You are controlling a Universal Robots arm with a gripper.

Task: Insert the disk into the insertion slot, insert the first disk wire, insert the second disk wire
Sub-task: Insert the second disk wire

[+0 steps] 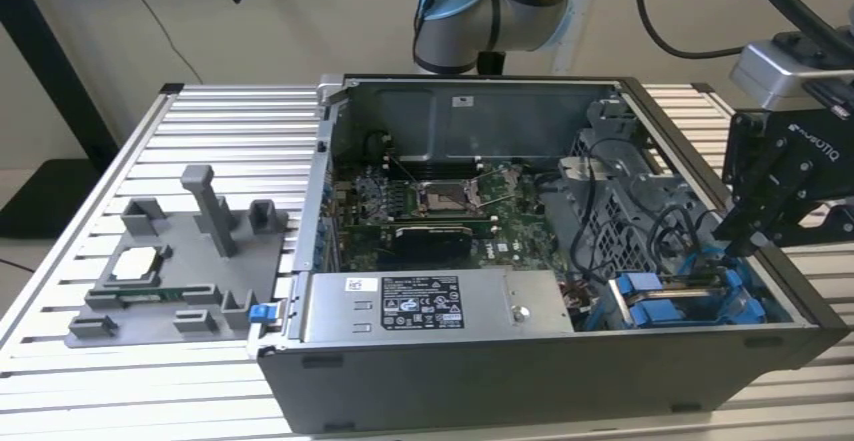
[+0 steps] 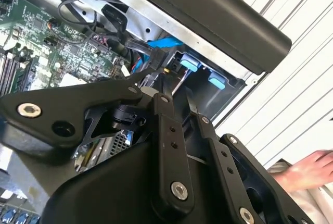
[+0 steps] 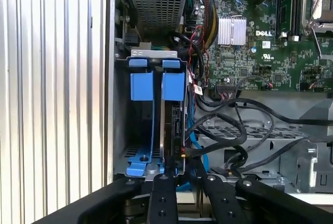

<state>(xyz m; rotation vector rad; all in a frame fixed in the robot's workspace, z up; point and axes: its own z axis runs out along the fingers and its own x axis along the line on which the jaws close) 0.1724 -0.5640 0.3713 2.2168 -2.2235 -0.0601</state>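
Open computer case [image 1: 534,381] on slatted table [image 1: 80,361]; disk [image 3: 174,104] seated edge-on in slot [image 3: 153,53] at the exterior view's lower right, just beside a second blue carrier [image 3: 141,86]; gripper [image 1: 734,249] pointing down at the disk's end, whether spread or pinching not discernible; hand [image 2: 307,169] beside the table in the second wrist view.

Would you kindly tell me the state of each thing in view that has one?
computer case: open, side panel off.
disk: on edge inside the insertion slot.
second blue carrier: seated beside the disk.
gripper: low, at the disk's end.
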